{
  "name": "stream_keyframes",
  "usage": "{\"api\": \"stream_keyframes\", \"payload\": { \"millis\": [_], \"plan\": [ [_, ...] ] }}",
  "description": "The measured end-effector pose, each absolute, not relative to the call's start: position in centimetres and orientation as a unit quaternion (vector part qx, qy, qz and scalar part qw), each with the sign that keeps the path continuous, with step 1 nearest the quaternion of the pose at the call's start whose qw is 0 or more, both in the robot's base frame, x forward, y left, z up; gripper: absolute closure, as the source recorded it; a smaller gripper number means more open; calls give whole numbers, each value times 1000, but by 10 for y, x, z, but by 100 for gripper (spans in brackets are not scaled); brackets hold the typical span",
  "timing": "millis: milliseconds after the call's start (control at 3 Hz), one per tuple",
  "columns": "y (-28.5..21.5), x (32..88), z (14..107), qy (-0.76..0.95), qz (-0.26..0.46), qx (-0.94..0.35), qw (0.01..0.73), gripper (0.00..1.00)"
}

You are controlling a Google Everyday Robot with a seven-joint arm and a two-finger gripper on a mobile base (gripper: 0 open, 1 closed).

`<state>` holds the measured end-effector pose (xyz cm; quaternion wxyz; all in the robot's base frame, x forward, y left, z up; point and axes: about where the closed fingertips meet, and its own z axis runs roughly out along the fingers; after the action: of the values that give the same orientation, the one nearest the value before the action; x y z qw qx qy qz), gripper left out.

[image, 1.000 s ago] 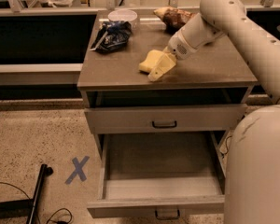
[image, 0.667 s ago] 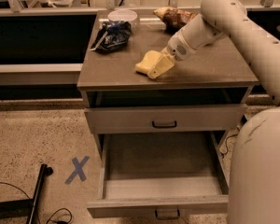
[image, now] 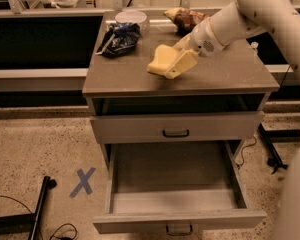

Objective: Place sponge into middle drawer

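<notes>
The pale yellow sponge is held just above the cabinet top, near its middle. My gripper comes in from the upper right on the white arm and is shut on the sponge's right side. The middle drawer is pulled out below, with its long grey tray open and bare. Its small black handle sits at the bottom edge of the view. The sponge hangs over the countertop, behind and above the drawer opening.
The upper drawer front with a black handle is closed. On the top are a dark blue crinkled bag, a white bowl and a brown-and-yellow snack bag. A blue tape X and black stand legs are on the floor at left.
My gripper has moved slightly right and up with the sponge in it. The drawer has stayed open.
</notes>
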<state>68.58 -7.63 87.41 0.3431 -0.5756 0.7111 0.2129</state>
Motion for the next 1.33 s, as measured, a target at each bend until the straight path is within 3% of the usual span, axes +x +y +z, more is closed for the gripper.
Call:
{"api": "stream_keyframes", "payload": {
  "millis": [333, 1000, 1333],
  "plan": [
    [-119, 644, 902, 685, 174, -599, 376, 100],
    [-196, 533, 873, 679, 105, -617, 385, 100],
    [-226, 498, 837, 700, 110, -606, 362, 100]
  ]
}}
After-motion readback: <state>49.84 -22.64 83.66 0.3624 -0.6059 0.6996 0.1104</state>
